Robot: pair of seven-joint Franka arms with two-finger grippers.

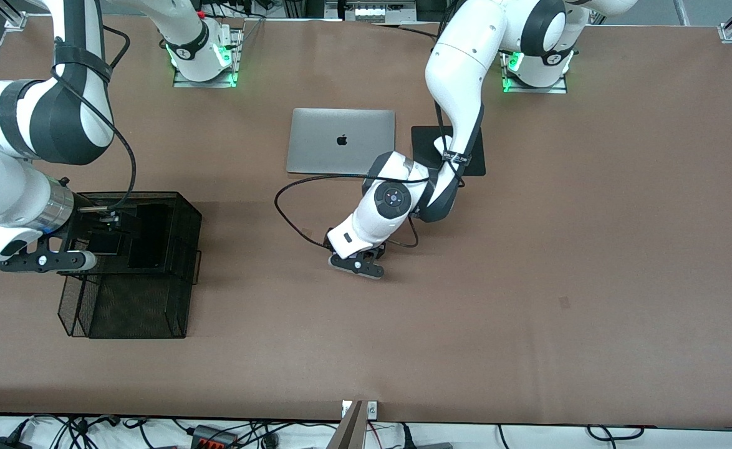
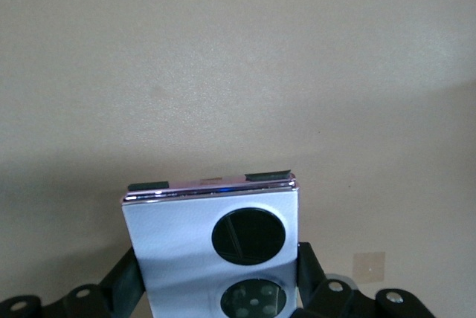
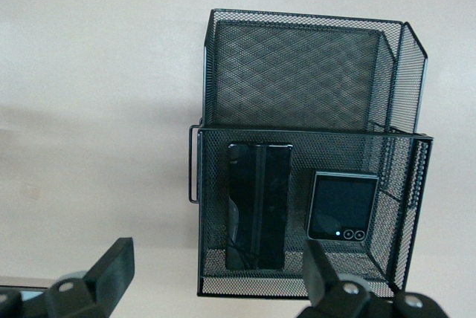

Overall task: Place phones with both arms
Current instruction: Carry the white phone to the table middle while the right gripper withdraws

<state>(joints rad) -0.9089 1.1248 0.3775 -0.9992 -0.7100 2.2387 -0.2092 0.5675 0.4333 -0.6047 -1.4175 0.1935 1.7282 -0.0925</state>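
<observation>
Left pincer point(image 1: 358, 254) is low over the bare middle of the desk point(image 1: 528, 280), nearer the front camera than the silver laptop point(image 1: 341, 140) — clamped on the lavender-white flip phone point(image 2: 216, 247), a finger point(image 2: 311, 273) on each side edge, its two round lenses facing the wrist camera.

Right pincer point(image 3: 216, 273) hangs over the black mesh organizer point(image 1: 148, 249) at the right arm's end of the desk, fingers point(image 3: 111, 270) spread apart, nothing between them.

In the organizer's compartment under the right pincer: long black slab phone point(image 3: 258, 206) and small black flip phone point(image 3: 342, 206), side by side, not touching. Its other compartment holds no phone.
</observation>
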